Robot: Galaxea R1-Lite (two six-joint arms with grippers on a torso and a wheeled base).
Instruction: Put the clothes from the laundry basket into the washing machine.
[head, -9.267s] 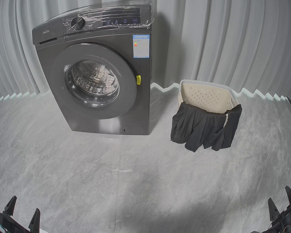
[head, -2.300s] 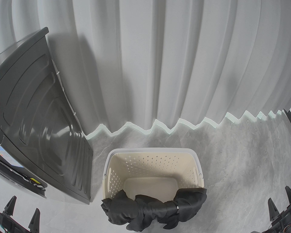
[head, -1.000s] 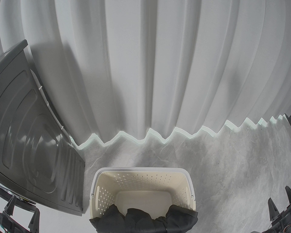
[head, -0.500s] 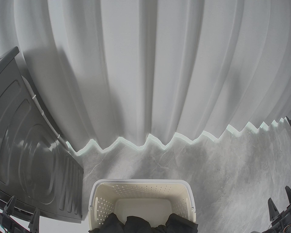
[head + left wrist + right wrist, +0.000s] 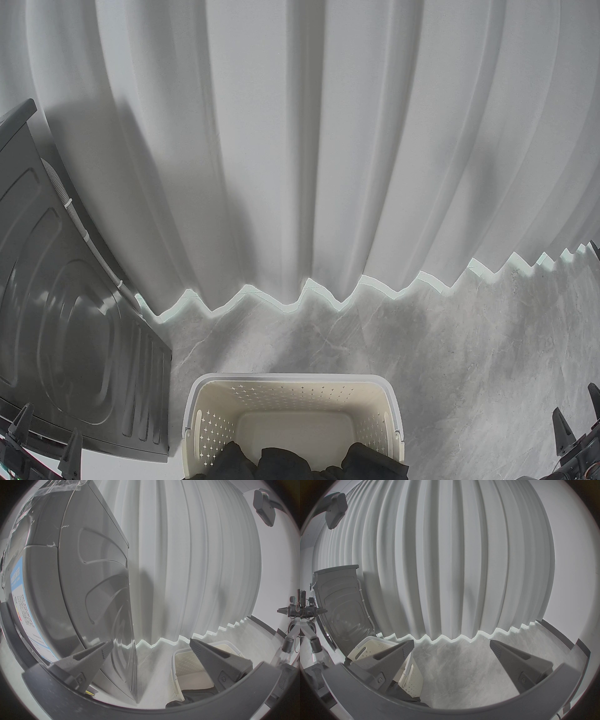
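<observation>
A cream laundry basket (image 5: 294, 377) stands on the floor right below me. Dark clothes (image 5: 300, 464) hang over its near rim; its bottom is bare. The grey washing machine (image 5: 62, 350) stands to the left, showing its side panel. My left gripper (image 5: 47, 435) hangs open low on the left, beside the machine's corner. My right gripper (image 5: 578, 420) hangs open low on the right, over bare floor. The left wrist view has the left gripper (image 5: 150, 644) open, with the machine (image 5: 78, 589), basket (image 5: 187, 661) and clothes (image 5: 187, 698) beyond. The right gripper (image 5: 450, 644) is open, the basket (image 5: 367, 645) off to one side.
A white pleated curtain (image 5: 312, 156) closes off the space behind the basket. Grey tiled floor (image 5: 487, 362) lies open to the right of the basket. The machine's side stands close to the basket's left wall.
The head camera has turned from the machine's front and come up to the basket, which now sits at the bottom edge. Both grippers hold the same open pose.
</observation>
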